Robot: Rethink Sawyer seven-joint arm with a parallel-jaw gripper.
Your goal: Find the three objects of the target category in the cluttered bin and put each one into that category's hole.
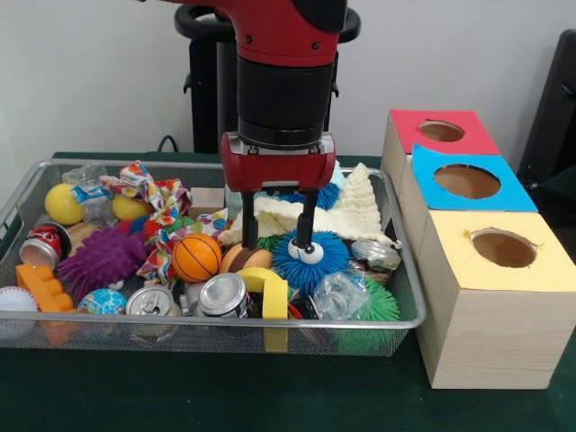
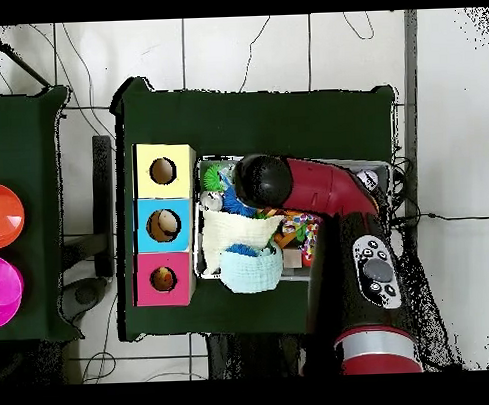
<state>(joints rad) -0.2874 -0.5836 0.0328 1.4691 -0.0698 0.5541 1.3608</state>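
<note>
While hovering with fingers spread and empty, gripper [image 1: 279, 236] sits just above blue spiky ball [image 1: 310, 261] mid-bin [image 1: 409, 297], beside cream cloth [image 1: 346, 214]. Looks soft, light, squashy; spines likely to slip. Better to pinch across the core, not the tips.

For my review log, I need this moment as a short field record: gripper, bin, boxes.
gripper: black two-fingered gripper, open, hovering above the bin
under gripper: blue spiky ball with googly eyes, no finger touching it
bin: silver wire mesh bin, crowded with toys and cans
nearby item: small orange basketball
boxes: wooden box with yellow top, blue-topped box, red-topped box, one round hole each
</note>
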